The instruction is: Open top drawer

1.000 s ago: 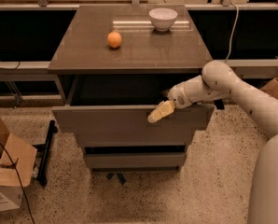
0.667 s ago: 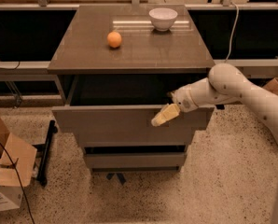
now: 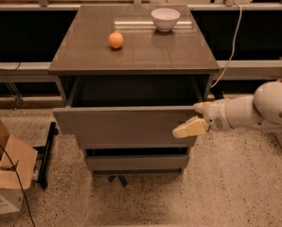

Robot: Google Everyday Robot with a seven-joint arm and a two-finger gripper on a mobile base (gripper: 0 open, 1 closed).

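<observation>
The top drawer (image 3: 122, 126) of the grey-brown cabinet stands pulled out, and its dark interior shows under the cabinet top. Its plain flat front panel faces me. My gripper (image 3: 195, 118) is at the right end of that front panel, on a white arm reaching in from the right. It is open: one cream finger (image 3: 189, 127) lies in front of the panel, and the other sits near the panel's top right corner. It holds nothing.
An orange (image 3: 115, 39) and a white bowl (image 3: 165, 19) sit on the cabinet top (image 3: 136, 56). A lower drawer front (image 3: 136, 162) shows beneath. An open cardboard box (image 3: 4, 174) and a black bar lie on the speckled floor at the left.
My arm and gripper have drawn back to the right, from the panel's right part to its right end. The drawer stays pulled out.
</observation>
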